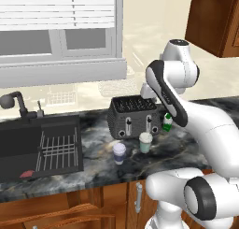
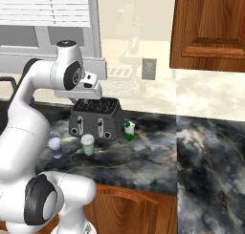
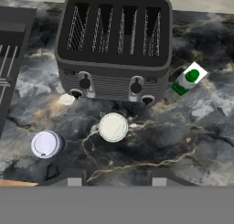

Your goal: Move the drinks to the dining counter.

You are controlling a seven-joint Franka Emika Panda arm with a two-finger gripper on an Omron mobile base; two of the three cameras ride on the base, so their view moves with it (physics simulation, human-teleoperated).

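Note:
Three drinks stand on the marble counter (image 1: 93,169) around a dark grey toaster (image 1: 133,117). The purple-blue cup (image 1: 119,152) (image 2: 55,146) (image 3: 45,144) is front left. The pale green cup (image 1: 145,141) (image 2: 87,143) (image 3: 113,126) stands just in front of the toaster. The small green bottle (image 1: 167,122) (image 2: 129,130) (image 3: 188,79) is at the toaster's right end. My gripper (image 3: 114,179) hangs well above the cups, open, looking straight down with nothing between its fingers. The dining counter is out of view.
A black sink (image 1: 37,146) with a wire rack and a tap (image 1: 18,104) lies left of the toaster. A window is behind the counter, and a wooden wall cabinet (image 2: 210,27) hangs upper right. More marble top (image 2: 210,171) runs along the right.

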